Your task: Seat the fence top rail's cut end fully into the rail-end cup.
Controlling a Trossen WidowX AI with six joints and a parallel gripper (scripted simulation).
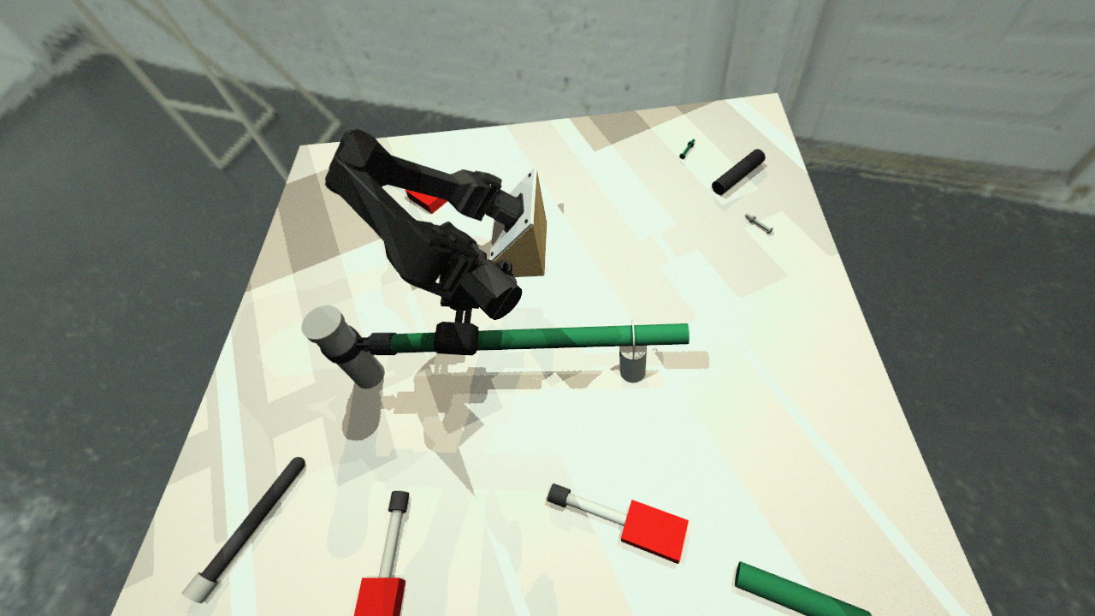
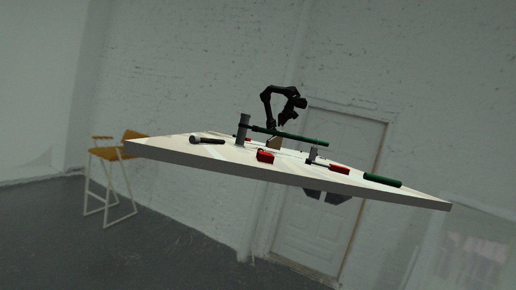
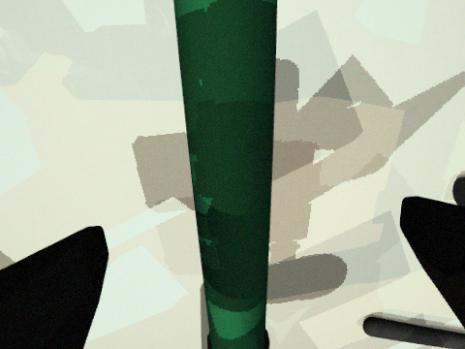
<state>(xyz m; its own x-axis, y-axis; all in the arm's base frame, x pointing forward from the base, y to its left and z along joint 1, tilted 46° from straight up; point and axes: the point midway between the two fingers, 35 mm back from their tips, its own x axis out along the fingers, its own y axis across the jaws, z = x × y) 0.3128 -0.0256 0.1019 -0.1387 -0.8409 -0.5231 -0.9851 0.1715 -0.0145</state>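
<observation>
The green top rail point(image 1: 570, 336) point(image 2: 302, 138) point(image 3: 232, 160) runs level above the table, through the wire loop of the loop cap on the short grey post point(image 1: 633, 369) point(image 2: 313, 153). Its left end goes into the black rail-end cup point(image 1: 380, 343) point(image 2: 255, 128); the depth inside is hidden. The cup hangs on the brace band point(image 2: 243, 125), up near the cap of the big grey post point(image 1: 367, 371) point(image 2: 241, 137). My gripper point(image 3: 257, 227) point(image 2: 280, 124) is open and empty above the rail. Its fingers stand wide to both sides in the wrist view, with gaps to the rail.
A wedge-shaped block point(image 1: 529, 249) point(image 2: 274, 142) stands by the arm's base. Nearer the front lie a dark rod point(image 1: 256, 517), two red-ended tools point(image 1: 382, 595) point(image 1: 654, 530) and a loose green tube point(image 1: 796, 591) point(image 2: 381, 179). A black tube point(image 1: 738, 171) and small bolts lie at the back right.
</observation>
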